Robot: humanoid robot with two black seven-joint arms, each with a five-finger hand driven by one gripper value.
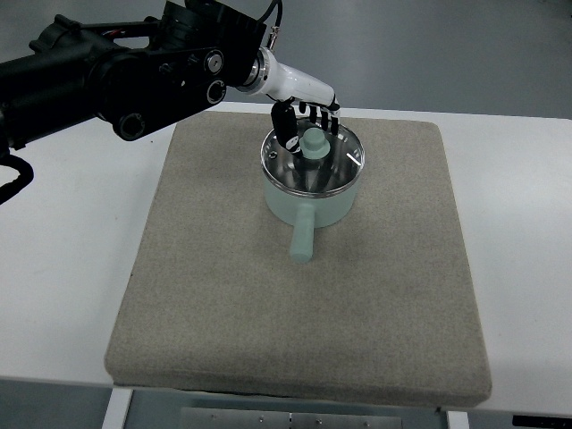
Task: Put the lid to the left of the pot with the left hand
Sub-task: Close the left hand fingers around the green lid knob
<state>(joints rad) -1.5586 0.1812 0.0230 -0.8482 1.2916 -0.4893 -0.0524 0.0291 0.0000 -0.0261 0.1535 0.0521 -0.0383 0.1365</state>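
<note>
A pale green pot [308, 204] with a handle pointing toward me stands on the mat's upper middle. A glass lid [313, 165] with a pale green knob [313, 145] sits on the pot. My left hand [307, 119] comes in from the upper left and hovers just behind the knob. Its dark fingers [286, 125] are spread and curl down at the lid's far rim, holding nothing. The right arm is out of view.
A beige mat [223, 295] covers most of the white table [63, 259]. The left arm's black links [116, 67] stretch across the top left. Bare mat lies left of the pot.
</note>
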